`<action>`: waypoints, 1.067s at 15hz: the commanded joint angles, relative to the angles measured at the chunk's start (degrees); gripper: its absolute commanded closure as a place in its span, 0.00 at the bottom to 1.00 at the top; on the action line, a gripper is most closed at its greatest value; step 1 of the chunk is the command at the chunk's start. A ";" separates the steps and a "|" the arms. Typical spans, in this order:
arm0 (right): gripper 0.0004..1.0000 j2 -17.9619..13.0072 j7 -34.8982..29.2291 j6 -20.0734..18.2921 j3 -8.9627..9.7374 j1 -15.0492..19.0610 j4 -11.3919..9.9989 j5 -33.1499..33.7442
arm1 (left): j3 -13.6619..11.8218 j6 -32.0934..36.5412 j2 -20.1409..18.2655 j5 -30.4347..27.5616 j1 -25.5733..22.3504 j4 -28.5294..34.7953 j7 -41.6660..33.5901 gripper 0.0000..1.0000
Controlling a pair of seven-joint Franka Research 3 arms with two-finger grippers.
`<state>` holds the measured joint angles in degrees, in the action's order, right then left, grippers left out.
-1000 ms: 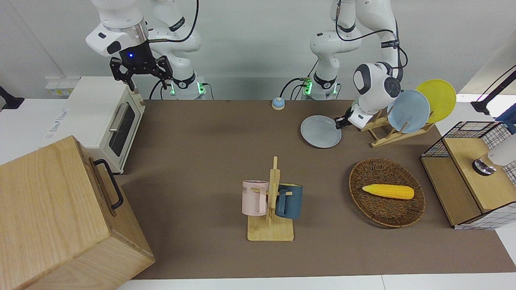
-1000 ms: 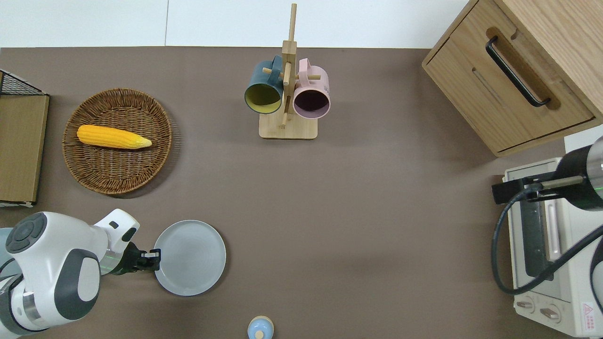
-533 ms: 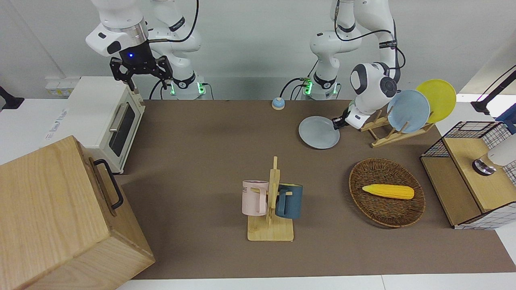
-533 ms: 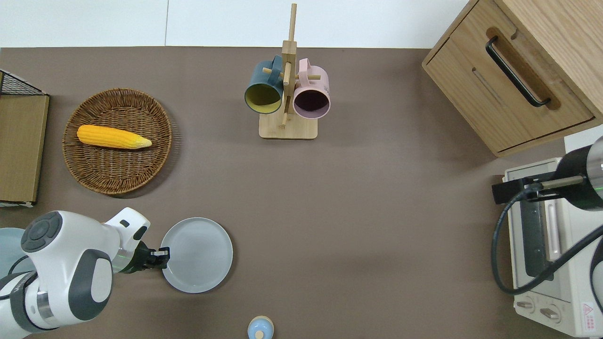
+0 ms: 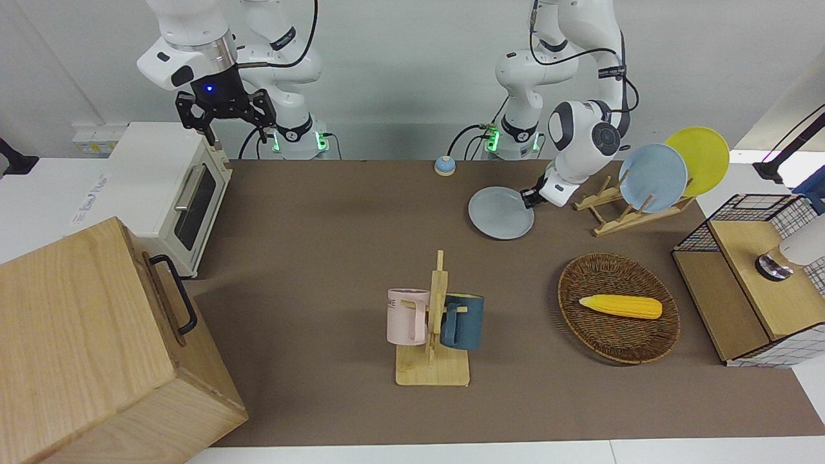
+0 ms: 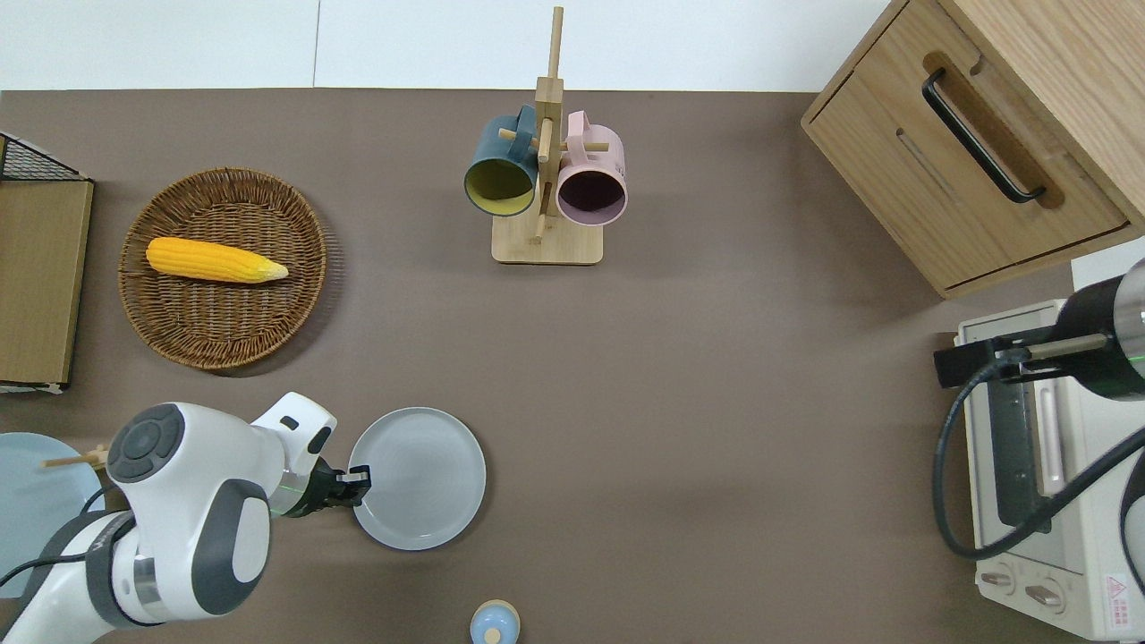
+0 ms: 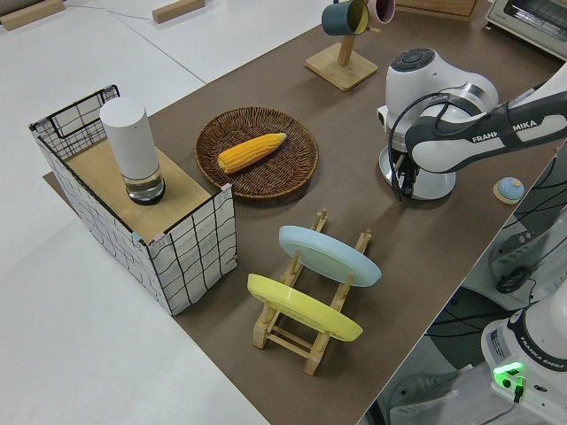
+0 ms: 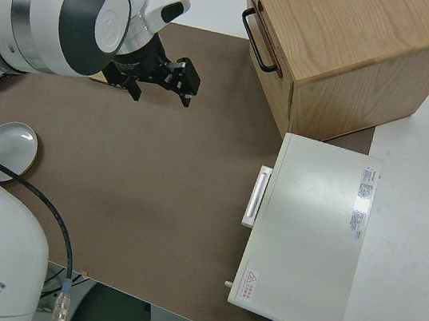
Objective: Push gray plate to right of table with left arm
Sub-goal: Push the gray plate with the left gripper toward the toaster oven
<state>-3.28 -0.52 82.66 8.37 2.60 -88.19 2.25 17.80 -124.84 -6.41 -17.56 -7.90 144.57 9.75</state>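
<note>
Two white jointed robot arms stood at the long brown-covered worktop (image 6: 698, 376). The left arm's black two-finger pincer (image 6: 355, 477) sat low at the rim of the round, shallow, pale grey plate (image 6: 420, 478), on the plate's edge toward the left arm's end of the worktop; from the front view the pincer (image 5: 527, 197) met the plate (image 5: 499, 213) at that same edge. Its fingers were pressed together. The plate lay flat on the worktop, near the robots' edge, between the wooden plate rack (image 5: 612, 212) and the small blue bell (image 6: 494, 623), which was nearer to the robots. In the rack leaned a sky-blue plate (image 5: 651, 176) and a yellow plate (image 5: 699, 158). Farther from the robots than the grey plate lay a round wicker basket (image 6: 179, 331) holding a yellow corn cob (image 6: 215, 259). Around mid-worktop stood a wooden mug tree (image 6: 546, 179) with a dark blue mug (image 6: 496, 174) and a pink mug (image 6: 590, 183). The right arm was parked, its black pincer (image 5: 222, 119) with fingers spread apart. At that arm's end stood a white toaster oven (image 5: 164, 193) and a large wooden cabinet (image 5: 90, 348).
</note>
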 commanded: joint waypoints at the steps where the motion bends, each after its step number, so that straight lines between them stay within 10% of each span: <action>1: 0.00 -0.41 0.87 -0.40 0.15 0.39 -0.23 -0.05 | 3.90 -6.02 1.14 -2.82 3.67 1.42 8.16 1.00; 11: 0.00 -0.41 0.87 -0.40 0.15 0.39 -0.23 -0.05 | 11.11 -20.87 7.63 -8.28 13.42 -0.07 23.29 1.00; 16: 0.00 -0.41 0.87 -0.40 0.15 0.39 -0.23 -0.05 | 6.47 -24.48 13.34 -8.63 24.74 -5.69 28.03 1.00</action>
<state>-3.28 -0.52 82.66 8.37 2.60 -88.19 2.25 27.49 -144.27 -1.15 -25.04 9.54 142.37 34.61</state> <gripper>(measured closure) 0.004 0.978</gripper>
